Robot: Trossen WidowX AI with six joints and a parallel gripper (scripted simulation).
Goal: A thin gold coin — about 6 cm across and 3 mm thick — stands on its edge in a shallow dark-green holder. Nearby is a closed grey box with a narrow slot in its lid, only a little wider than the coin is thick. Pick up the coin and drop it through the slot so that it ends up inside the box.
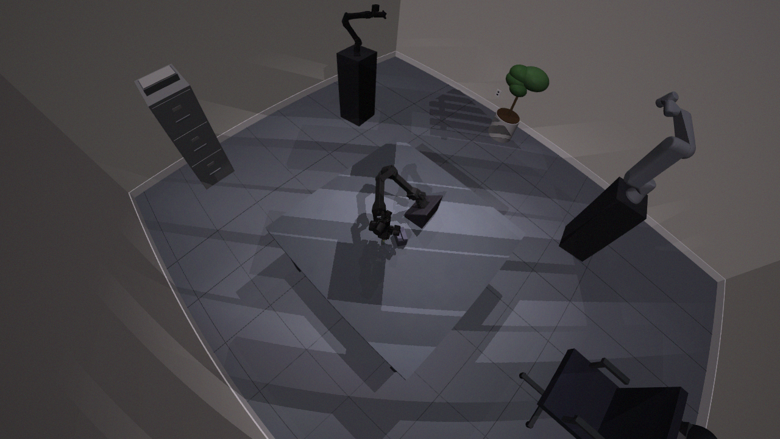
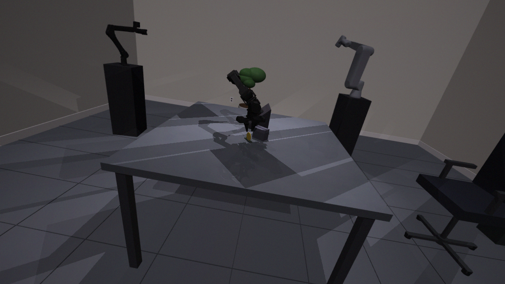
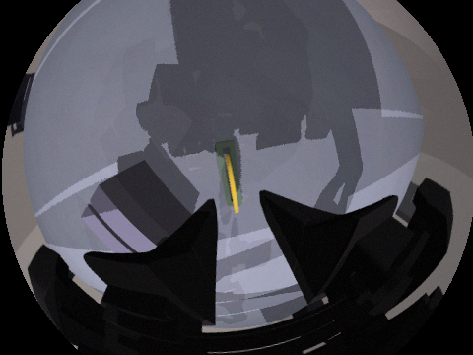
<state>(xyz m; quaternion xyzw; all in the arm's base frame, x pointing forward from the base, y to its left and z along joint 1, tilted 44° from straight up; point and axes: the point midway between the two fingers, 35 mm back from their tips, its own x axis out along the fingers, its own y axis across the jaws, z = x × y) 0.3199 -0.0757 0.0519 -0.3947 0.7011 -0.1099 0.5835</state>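
- The gold coin (image 2: 249,136) (image 3: 232,183) is seen upright on its edge in the dark-green holder (image 2: 248,140) (image 3: 226,146) on the counter (image 2: 197,155) (image 3: 276,173).
- The jaws (image 2: 249,129) of the one arm are held partly spread, with nothing pinched between them.
- In the exterior view the coin is placed just below the tips; in the wrist view it is framed ahead of the gap, its near end close to the line between the tips.
- The coin's long axis, as seen from the wrist, is pointed nearly along the approach, tilted slightly, so that one flat face is turned toward each finger.
- The closing direction is thus judged to be set roughly across the coin's thickness; only a small turn might be needed.
- A short descent, centred over the coin, seems to be called for before any closing.
- The grey box (image 1: 401,238) (image 2: 260,133) (image 3: 143,202) is set beside the holder, its slot (image 3: 110,228) angled away from the coin's line, so a wrist turn would likely be required later.
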